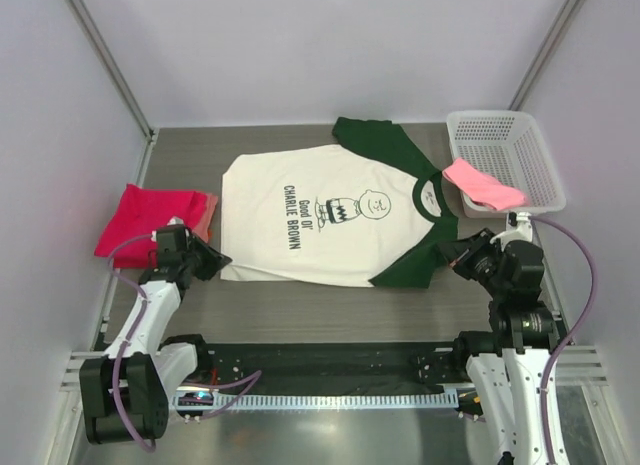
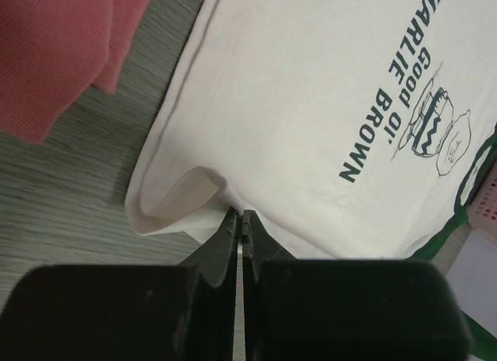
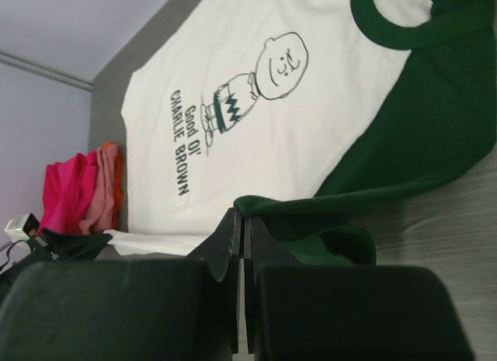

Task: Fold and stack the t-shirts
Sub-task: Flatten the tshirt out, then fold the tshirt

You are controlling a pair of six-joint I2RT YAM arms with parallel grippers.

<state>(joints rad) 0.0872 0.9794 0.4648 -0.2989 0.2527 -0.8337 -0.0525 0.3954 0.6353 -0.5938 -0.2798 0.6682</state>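
One cream t-shirt (image 1: 320, 215) is pinched by left gripper (image 1: 212, 257) and right gripper (image 1: 458, 255).
Three t-shirts (image 1: 150, 220), red, salmon pink and orange, are stacked at the tabletop's (image 1: 300, 315) left edge; one pink t-shirt (image 1: 480, 183) is draped over the basket (image 1: 545, 160).

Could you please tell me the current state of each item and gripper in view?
Charlie Brown shirt: spread flat, print up, unfolded.
red-pink-orange stack: folded, piled at the table's left.
basket: upright.
light pink shirt: crumpled, draped over the basket's near rim.
left gripper: shut on the Charlie Brown shirt's curled hem corner.
right gripper: shut on its near green sleeve.
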